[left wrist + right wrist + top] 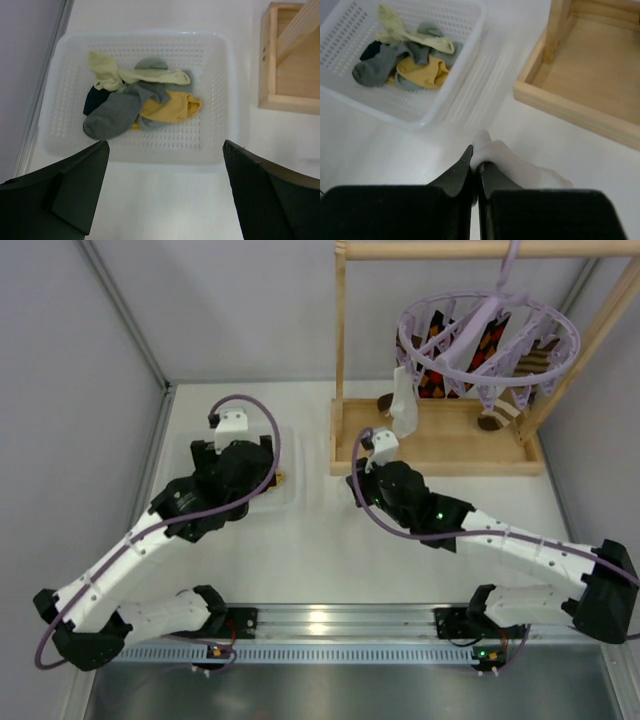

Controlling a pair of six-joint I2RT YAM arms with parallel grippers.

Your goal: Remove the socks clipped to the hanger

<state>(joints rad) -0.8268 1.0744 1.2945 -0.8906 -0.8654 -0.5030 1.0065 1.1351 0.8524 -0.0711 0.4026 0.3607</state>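
**Status of arms**

- Right gripper (475, 161): the jaws are fully closed and pinch a white sock (512, 165). The sock's rounded end projects past the tips above the counter (410, 150), between the white perforated basket (470, 30) and the wooden rack base (570, 112).
- Left gripper (164, 165): the jaws are spread wide and hold nothing. They are poised over the near rim of the basket.

**Status of work items**

- The lavender hanger (495, 308) hangs by its hook from the top bar of the wooden rack, above the rack base.
- Diamond-patterned socks (437, 380) and brown striped socks (535, 360) hang under the ring.
- A white sock hangs at the ring's near-left edge, directly above the right wrist. It cannot be determined whether this is the sock in the right jaws.
- The basket contains a grey sock (107, 117), a yellow sock (170, 107), a pale green sock (107, 70) and a dark item. No patterned, striped or white sock is visible in it.

**Progress assessment**

The task appears to be well under way. At most one white sock is in hand. It is not yet deposited. The patterned and striped socks remain on the hanger.
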